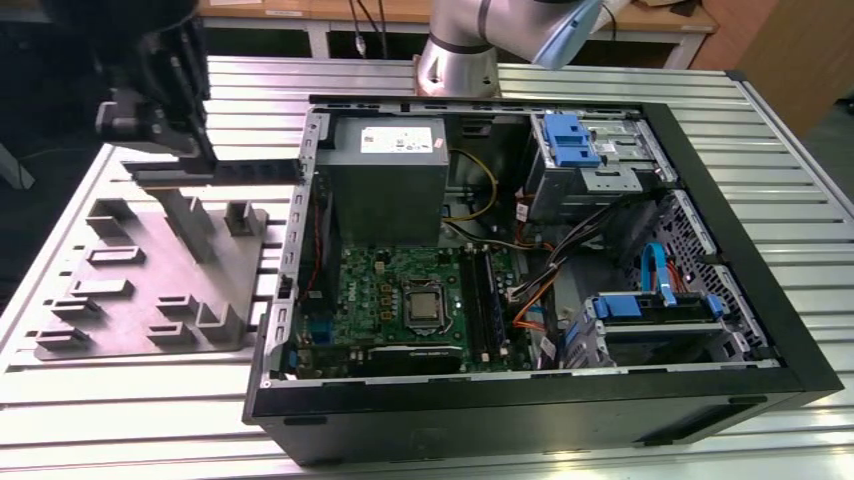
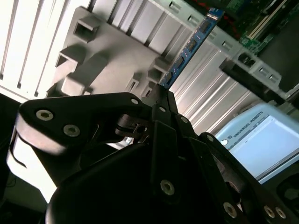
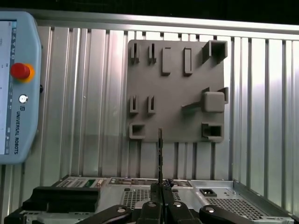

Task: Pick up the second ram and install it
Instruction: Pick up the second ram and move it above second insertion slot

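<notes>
Ribbed metal table (image 3: 84, 116) — claw (image 3: 160, 189) grips ram (image 3: 160, 149)

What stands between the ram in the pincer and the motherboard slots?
In the exterior view, the computer case's metal side wall stands between the second ram, clamped in the pincer, and the motherboard's slots.

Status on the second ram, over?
Status: gripper shut on second ram, gripping it near the middle. Ram held in the air near the grey holder tray, outside the computer case. Nothing seen blocking it.

Held part of second ram (image 2: 189, 48) hidden inside tool (image 2: 161, 93).
</notes>
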You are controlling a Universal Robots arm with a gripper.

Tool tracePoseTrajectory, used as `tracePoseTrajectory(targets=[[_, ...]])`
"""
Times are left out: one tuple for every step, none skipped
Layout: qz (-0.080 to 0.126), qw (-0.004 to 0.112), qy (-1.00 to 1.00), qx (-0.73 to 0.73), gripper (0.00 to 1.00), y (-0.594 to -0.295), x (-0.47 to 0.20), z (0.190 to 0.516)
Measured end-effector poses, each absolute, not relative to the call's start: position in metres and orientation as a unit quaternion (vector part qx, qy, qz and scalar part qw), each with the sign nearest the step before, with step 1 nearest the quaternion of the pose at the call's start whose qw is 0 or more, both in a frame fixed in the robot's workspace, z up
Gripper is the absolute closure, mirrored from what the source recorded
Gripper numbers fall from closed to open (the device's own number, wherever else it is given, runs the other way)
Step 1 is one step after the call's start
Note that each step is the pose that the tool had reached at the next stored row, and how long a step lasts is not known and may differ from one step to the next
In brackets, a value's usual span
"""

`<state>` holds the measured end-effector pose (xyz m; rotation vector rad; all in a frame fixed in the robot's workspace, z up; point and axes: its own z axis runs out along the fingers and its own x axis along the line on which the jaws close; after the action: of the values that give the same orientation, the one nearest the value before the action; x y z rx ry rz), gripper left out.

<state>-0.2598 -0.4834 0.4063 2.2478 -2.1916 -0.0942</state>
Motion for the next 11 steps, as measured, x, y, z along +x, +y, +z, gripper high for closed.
tracePoseTrajectory(targets=[[-0.030, 0.000, -0.698, 0.716, 0.88, -0.483, -0.255, 0.406], [-0.030, 0.000, -0.698, 0.716, 0.88, -0.483, -0.251, 0.406], [-0.030, 0.000, -0.698, 0.716, 0.88, -0.483, -0.246, 0.406], [-0.030, 0.000, -0.698, 0.716, 0.88, -0.483, -0.242, 0.406], [-0.030, 0.000, -0.698, 0.716, 0.88, -0.483, -0.237, 0.406], [-0.030, 0.000, -0.698, 0.716, 0.88, -0.483, -0.233, 0.406], [-0.030, 0.000, -0.698, 0.716, 0.88, -0.483, -0.228, 0.406], [-0.030, 0.000, -0.698, 0.716, 0.88, -0.483, -0.223, 0.406], [-0.030, 0.000, -0.698, 0.716, 0.88, -0.483, -0.219, 0.406], [-0.030, 0.000, -0.698, 0.716, 0.88, -0.483, -0.214, 0.406], [-0.030, 0.000, -0.698, 0.716, 0.88, -0.483, -0.210, 0.406]])
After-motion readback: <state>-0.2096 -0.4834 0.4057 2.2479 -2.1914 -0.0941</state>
